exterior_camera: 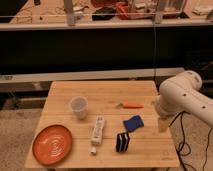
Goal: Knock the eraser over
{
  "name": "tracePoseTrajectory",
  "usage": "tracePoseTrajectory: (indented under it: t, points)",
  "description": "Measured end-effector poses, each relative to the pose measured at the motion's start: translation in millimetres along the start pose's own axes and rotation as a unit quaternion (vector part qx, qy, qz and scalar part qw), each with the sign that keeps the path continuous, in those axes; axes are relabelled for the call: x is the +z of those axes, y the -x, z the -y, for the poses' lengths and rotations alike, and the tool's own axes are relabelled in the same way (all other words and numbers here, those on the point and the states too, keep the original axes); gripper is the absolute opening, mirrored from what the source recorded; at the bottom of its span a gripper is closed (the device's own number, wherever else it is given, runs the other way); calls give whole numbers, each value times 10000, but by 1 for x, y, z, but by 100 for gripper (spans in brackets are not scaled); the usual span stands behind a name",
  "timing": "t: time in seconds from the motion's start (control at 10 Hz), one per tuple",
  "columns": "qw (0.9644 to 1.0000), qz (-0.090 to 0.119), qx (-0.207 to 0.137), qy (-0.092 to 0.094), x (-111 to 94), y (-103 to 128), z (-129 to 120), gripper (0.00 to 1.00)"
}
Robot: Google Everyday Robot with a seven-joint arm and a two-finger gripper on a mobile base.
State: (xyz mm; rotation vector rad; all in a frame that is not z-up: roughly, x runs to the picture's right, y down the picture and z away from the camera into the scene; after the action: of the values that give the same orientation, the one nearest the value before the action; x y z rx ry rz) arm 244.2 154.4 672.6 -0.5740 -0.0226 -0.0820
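Gripper (163,123): looks like the tan piece hanging under the white arm (182,95), though the view is poor there. It sits at the right edge of the table (150,155), well above the top. Can't tell how far open it is or whether it holds anything.

A bare strip of wood runs along that right edge, between the gripper and the nearest objects.

The eraser (122,142) stands upright near the front edge, right of centre. It is camera-left of the gripper, closer to the camera, and apart from it.

The blue pad (133,123) lies flat just behind the eraser, roughly between it and the gripper. An orange carrot-like item (132,105) lies further back.

The white bar device (97,131) lies near the eraser's left side. The cup (78,107) and orange plate (52,145) are on the left half, well apart from the gripper.
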Motion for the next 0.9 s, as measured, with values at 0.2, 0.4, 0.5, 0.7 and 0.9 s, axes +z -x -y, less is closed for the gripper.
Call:
tracePoseTrajectory:
  t: [0.2, 0.4, 0.5, 0.7, 0.9]
  points:
    - [9999, 24, -107, 1, 6, 7, -16, 80]
    - [9996, 61, -275, -19, 12, 14, -21, 80]
    - [9993, 100, -354, -35, 15, 19, -24, 80]
    - [9990, 123, -437, -42, 19, 22, -36, 80]
    - [9984, 189, -531, -58, 23, 29, -36, 80]
